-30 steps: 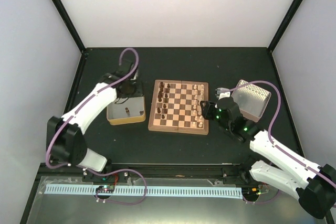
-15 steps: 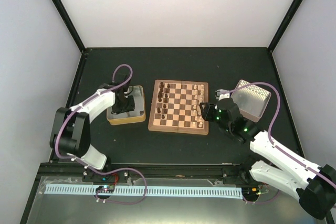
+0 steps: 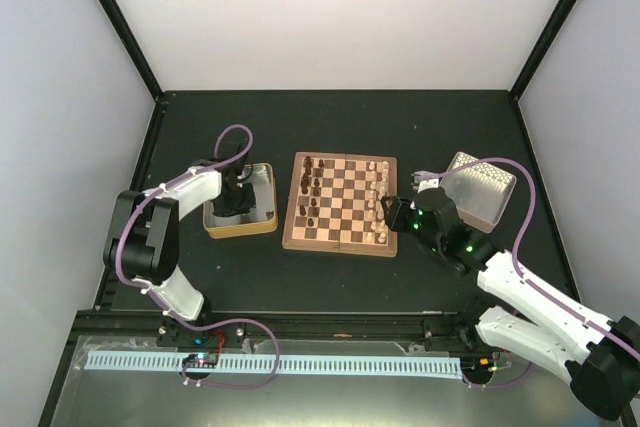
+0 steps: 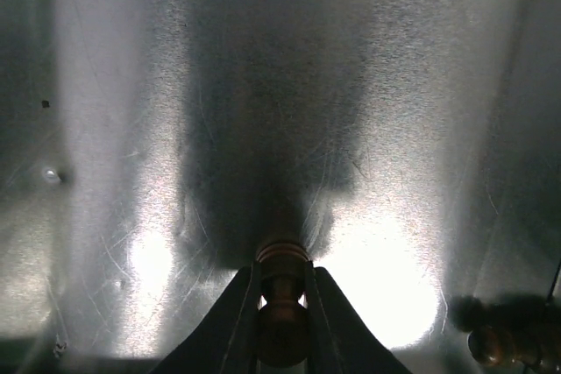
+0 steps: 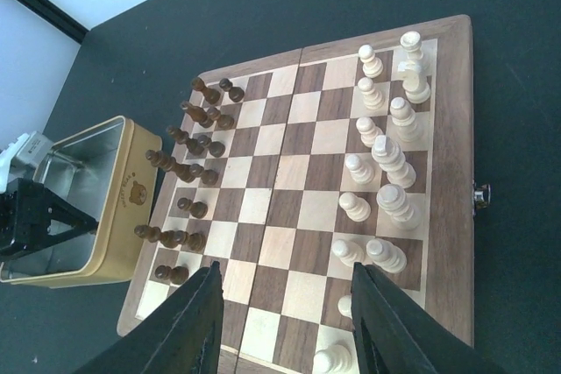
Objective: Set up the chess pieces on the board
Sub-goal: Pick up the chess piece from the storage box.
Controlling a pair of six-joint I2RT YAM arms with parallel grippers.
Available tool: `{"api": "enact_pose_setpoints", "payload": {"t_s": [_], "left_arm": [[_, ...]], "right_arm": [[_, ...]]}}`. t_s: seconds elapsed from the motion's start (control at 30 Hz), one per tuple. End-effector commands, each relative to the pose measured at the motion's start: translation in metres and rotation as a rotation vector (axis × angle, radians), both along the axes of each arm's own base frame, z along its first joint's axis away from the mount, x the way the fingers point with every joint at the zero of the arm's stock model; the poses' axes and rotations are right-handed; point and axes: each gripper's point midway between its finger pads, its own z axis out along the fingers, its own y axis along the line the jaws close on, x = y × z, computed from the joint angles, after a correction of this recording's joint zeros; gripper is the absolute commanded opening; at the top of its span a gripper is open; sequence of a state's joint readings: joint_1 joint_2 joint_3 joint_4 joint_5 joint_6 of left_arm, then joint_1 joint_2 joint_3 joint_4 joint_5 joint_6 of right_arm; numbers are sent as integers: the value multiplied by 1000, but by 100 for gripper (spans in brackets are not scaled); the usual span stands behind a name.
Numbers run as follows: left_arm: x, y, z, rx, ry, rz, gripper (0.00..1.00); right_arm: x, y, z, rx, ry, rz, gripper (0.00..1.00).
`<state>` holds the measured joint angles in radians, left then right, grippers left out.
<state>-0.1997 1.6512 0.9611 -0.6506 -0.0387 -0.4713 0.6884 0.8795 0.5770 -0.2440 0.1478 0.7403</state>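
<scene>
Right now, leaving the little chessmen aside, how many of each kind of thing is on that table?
Board: 1
Tin: 1
Tray: 1
Arms: 2 (left arm, right arm)
Total: 5

A yellowish tin (image 3: pixel 240 229) and a perforated silvery tray (image 3: pixel 482 185) sit on the dark table (image 3: pixel 420 127).

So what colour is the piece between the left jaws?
The piece is dark brown; the left wrist view shows it best.
</scene>
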Motion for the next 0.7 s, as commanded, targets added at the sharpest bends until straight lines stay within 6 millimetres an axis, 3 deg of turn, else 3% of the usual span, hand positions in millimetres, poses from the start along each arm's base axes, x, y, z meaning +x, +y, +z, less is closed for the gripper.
{"api": "enact_pose_setpoints", "payload": {"t_s": [0.0,0.2,0.33,0.5,0.67], "left_arm": [[17,-1,26,-5,-86,-8,10],[6,-19,71,-56,-162,-63,10],[-9,-45,97,-126,-198,-122,11],[-36,-84,101,-190,-176,-211,11],[-60,-118,87,-211,-118,-286,12]], "right_arm": [[0,-5,1,-2,-4,-18,42],[0,-6,3,2,-10,-20,42],[-1,-5,4,9,-7,-18,42],[-4,-6,3,21,-1,-19,42],[-7,-9,1,30,1,-28,42]]}}
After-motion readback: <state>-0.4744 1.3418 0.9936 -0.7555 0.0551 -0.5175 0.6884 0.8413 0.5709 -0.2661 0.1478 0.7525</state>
